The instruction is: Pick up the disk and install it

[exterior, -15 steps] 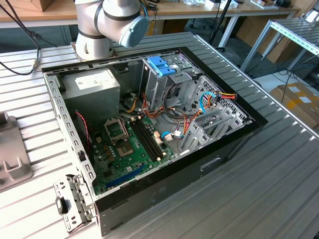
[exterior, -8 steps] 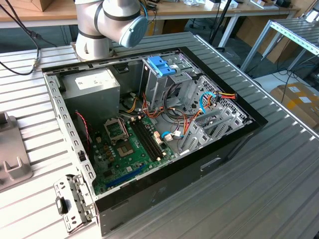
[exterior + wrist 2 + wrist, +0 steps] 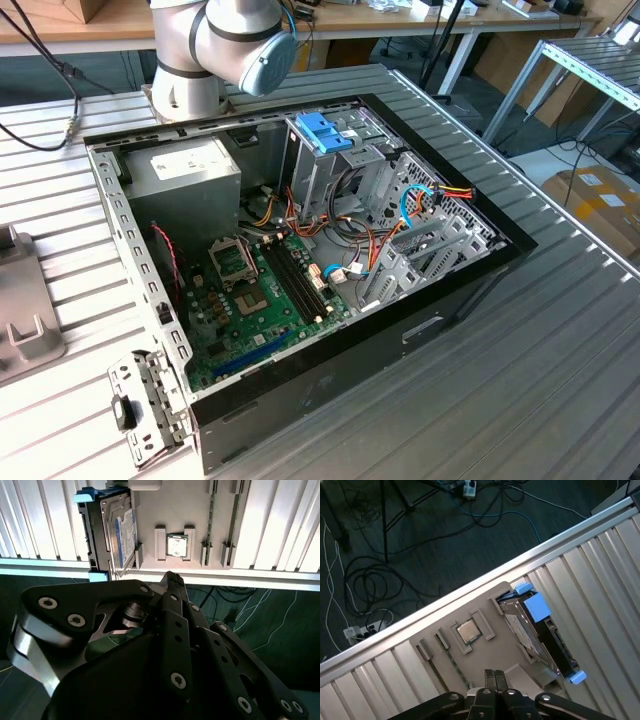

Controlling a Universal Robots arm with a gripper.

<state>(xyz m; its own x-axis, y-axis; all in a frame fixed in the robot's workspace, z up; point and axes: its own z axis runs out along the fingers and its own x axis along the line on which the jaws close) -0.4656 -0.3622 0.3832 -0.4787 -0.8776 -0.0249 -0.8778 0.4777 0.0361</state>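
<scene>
Closest in both wrist views is the hand (image 3: 494, 674) (image 3: 170, 576), its dark linkages cut off by the frame edge. Its two fingertips are pressed together with nothing between them. Just beyond the fingertips lies a flat grey holder (image 3: 490, 652) (image 3: 195, 510) on the ribbed metal tabletop (image 3: 600, 565) (image 3: 30, 520). The disk (image 3: 537, 630) (image 3: 117, 530) stands on edge in a slot of this holder, apart from the hand. Its light blue carrier rails show at both ends, while its labelled face is seen only at a slant and its far side is hidden. A small square processor chip (image 3: 466, 630) (image 3: 176, 545) sits in a recess of the same holder, beside the disk. Past the tabletop's edge the first wrist view shows a dark floor (image 3: 420, 540) strewn with cables. In the exterior view, a metal flap sticks out at the lower left of the frame, joined to the edge of the open computer case (image 3: 420, 330) that takes up the middle. Inside the case are the green motherboard (image 3: 250, 290), a grey power-supply box (image 3: 185, 170) and a blue bracket (image 3: 322, 130) on top of the drive cage, whose bays are hard to make out behind tangled wires. At the upper left, behind the case, the arm (image 3: 215, 50) rises out of frame.
</scene>
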